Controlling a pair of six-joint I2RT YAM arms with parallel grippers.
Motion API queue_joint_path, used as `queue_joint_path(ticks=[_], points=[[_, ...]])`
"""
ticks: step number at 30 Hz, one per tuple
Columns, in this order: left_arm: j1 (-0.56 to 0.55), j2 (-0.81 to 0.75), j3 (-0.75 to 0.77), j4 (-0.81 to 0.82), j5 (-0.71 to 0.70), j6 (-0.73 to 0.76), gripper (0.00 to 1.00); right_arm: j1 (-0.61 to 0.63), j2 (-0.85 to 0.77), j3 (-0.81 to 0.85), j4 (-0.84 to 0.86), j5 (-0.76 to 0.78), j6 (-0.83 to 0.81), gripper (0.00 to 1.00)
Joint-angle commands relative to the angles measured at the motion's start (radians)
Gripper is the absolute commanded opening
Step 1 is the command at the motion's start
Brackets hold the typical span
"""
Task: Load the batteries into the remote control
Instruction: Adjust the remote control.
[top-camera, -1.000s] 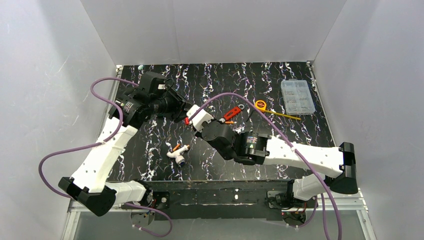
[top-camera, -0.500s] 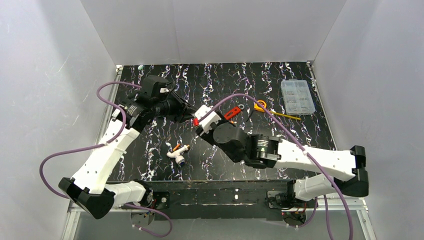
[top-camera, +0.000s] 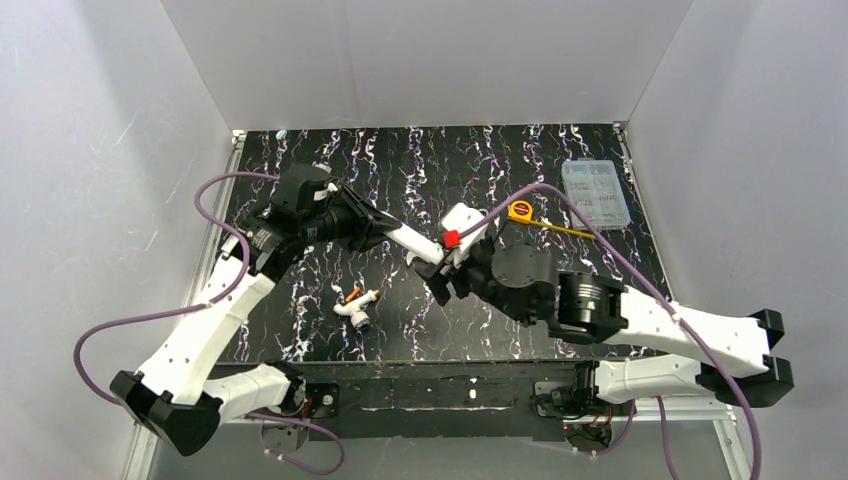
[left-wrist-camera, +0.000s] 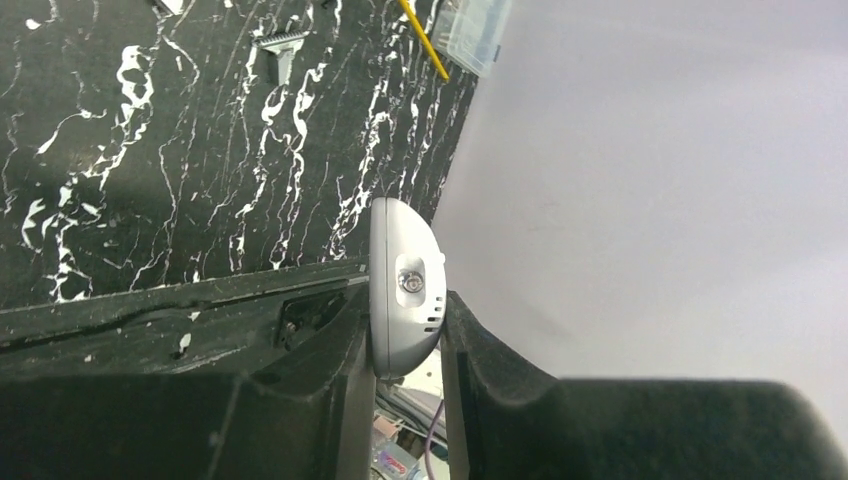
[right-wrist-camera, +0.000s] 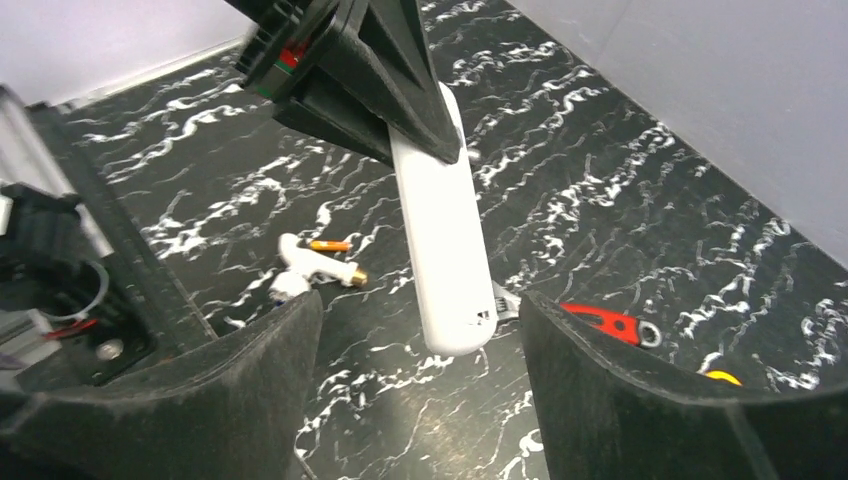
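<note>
The white remote control (top-camera: 412, 242) is held above the table, and my left gripper (top-camera: 378, 226) is shut on one end of it. In the left wrist view its rounded end (left-wrist-camera: 403, 285) is pinched between the black fingers (left-wrist-camera: 340, 350). My right gripper (right-wrist-camera: 420, 300) is open, its jaws standing wide on either side of the remote's free end (right-wrist-camera: 445, 240) without touching it. One orange battery (top-camera: 352, 294) lies on the table beside a white tube-shaped tool (top-camera: 357, 308); both also show in the right wrist view, the battery (right-wrist-camera: 328, 245) just behind the tool (right-wrist-camera: 300, 268).
A red-handled wrench (right-wrist-camera: 605, 322) lies under the right gripper, hidden by the arm in the top view. A yellow tape measure (top-camera: 520, 210) and a clear parts box (top-camera: 595, 195) sit at the back right. White walls close in the black marbled table (top-camera: 300, 330).
My right gripper has opened, let go of the remote and drawn back to the right. My left gripper has closed on the remote's other end.
</note>
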Motion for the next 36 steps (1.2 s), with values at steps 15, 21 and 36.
queue_joint_path(ticks=[15,21,36], points=[[-0.004,-0.198,-0.270,0.576,0.249,0.100,0.00,-0.195,-0.157,-0.003,-0.149,-0.395,0.281,0.85],[-0.004,-0.211,-0.284,0.607,0.297,0.093,0.00,-0.202,-0.117,0.015,-0.144,-0.349,0.221,0.86],[-0.004,-0.233,-0.278,0.652,0.380,0.104,0.00,-0.216,-0.094,-0.007,-0.115,-0.367,0.218,0.80]])
